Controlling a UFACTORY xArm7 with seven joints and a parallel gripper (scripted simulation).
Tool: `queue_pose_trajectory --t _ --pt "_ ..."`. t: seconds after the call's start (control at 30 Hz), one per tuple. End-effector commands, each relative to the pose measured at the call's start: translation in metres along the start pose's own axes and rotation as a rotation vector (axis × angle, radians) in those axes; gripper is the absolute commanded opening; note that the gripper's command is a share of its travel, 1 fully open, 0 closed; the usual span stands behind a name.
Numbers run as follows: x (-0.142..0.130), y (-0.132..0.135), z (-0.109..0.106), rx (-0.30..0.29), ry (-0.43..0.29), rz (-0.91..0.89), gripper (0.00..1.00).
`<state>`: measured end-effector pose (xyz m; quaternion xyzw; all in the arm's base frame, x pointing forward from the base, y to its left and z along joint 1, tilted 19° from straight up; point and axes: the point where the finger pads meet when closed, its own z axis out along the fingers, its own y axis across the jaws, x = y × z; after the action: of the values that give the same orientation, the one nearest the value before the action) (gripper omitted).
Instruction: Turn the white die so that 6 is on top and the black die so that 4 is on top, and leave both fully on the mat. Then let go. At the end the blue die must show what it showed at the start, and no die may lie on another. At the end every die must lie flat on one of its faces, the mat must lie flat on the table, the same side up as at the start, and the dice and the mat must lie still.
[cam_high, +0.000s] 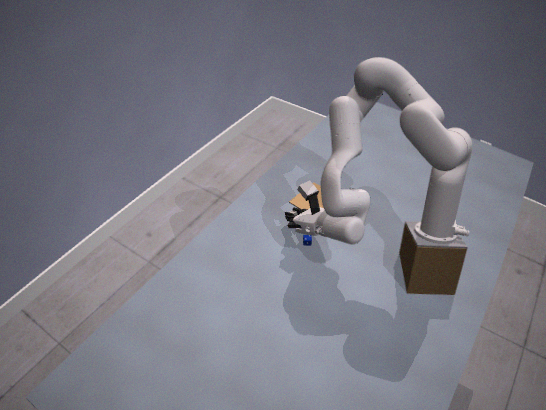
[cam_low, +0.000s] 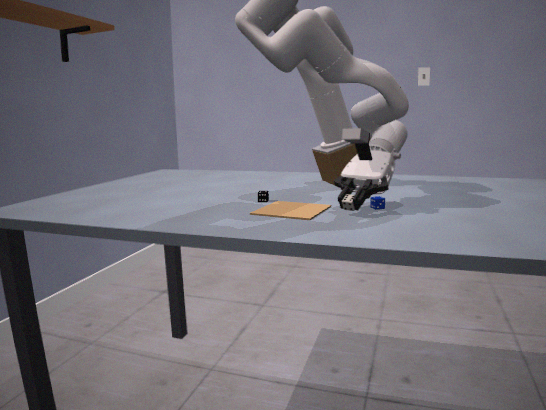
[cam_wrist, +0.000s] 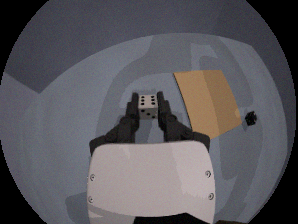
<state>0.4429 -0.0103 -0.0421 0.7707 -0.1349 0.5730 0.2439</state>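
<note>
Clamping the white die (cam_low: 349, 202) (cam_wrist: 148, 106) between its fingers, the gripper (cam_high: 289, 219) (cam_low: 349, 201) (cam_wrist: 147, 99) tilts low over the table (cam_high: 200, 300) (cam_low: 125, 212) (cam_wrist: 55, 130). In the exterior view, the mat (cam_high: 300, 202) (cam_low: 285, 210) (cam_wrist: 202, 97) lies at the white die's nine o'clock, the blue die (cam_high: 307, 240) (cam_low: 377, 202) at three; the black die (cam_low: 263, 196) (cam_wrist: 251, 118) sits off the mat at its ten.

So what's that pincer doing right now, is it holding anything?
Pincer: closed on the white die, one finger on either side.
</note>
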Motion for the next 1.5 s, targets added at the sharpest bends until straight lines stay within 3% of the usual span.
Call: queue_pose_trajectory --t 0.0,1.47 --pt "0.001 -0.001 0.000 0.002 0.002 0.002 0.21" --pt "-0.010 -0.001 0.005 0.002 0.002 0.002 0.21"
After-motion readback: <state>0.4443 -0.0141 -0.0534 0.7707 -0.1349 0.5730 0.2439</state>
